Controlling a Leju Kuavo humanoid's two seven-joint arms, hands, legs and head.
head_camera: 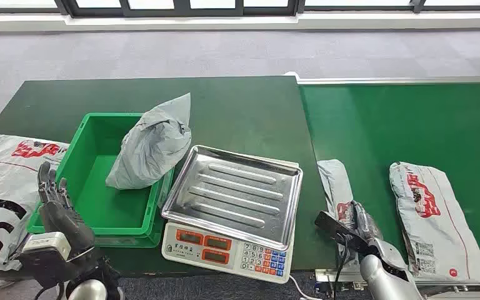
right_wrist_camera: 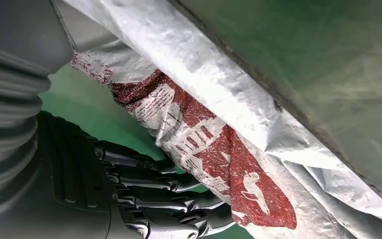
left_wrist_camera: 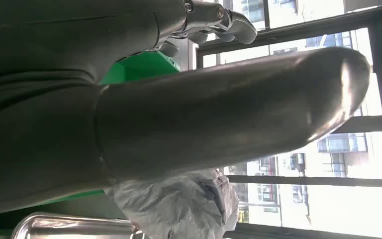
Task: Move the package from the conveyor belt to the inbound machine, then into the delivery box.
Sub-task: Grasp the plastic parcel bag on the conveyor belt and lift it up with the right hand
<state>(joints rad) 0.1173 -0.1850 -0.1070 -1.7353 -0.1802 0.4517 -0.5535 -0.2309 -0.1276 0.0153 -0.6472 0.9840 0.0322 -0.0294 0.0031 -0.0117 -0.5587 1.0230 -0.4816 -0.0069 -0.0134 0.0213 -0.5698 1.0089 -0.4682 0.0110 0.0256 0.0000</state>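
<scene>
Your right hand (head_camera: 361,226) is open at the narrow grey plastic package with red print (head_camera: 336,181), which lies on the green conveyor belt (head_camera: 375,131) | steel-trayed scale (head_camera: 234,187) bare | grey bag (head_camera: 150,147) in green plastic box (head_camera: 90,187) | left hand (head_camera: 59,209) open, idle | weighing, boxing left.

A parcel-sorting station: a green conveyor belt (head_camera: 412,119) carrying printed mailer bags (head_camera: 434,215), an electronic weighing scale (head_camera: 231,212) beside a green plastic crate (head_camera: 87,181) near the desk's front edge.
</scene>
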